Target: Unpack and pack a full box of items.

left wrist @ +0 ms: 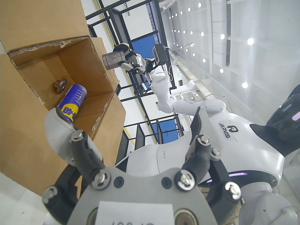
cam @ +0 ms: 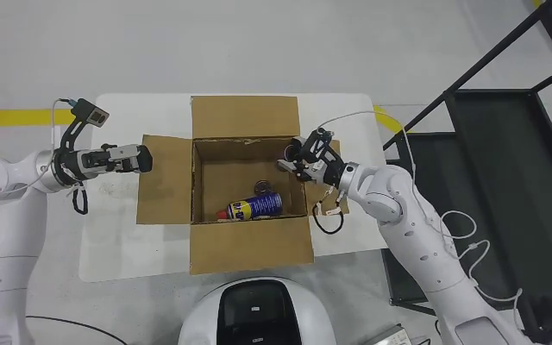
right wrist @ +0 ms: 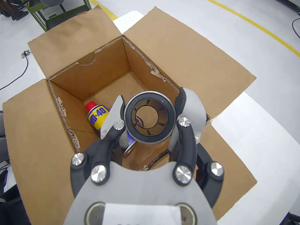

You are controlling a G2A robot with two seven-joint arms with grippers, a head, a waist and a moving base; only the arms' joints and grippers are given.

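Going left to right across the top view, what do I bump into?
Open left gripper → blue and yellow spray can lying in the brown cardboard box → grey metal ring in the right gripper → black metal rack.

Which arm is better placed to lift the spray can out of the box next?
Left, probably: the left gripper is open and empty beside the box; the right gripper is shut on a metal ring.

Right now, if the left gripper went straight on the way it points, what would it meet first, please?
Most likely the right gripper with its metal ring, across the brown cardboard box from the open left gripper. Height is unclear, so it might pass over it.
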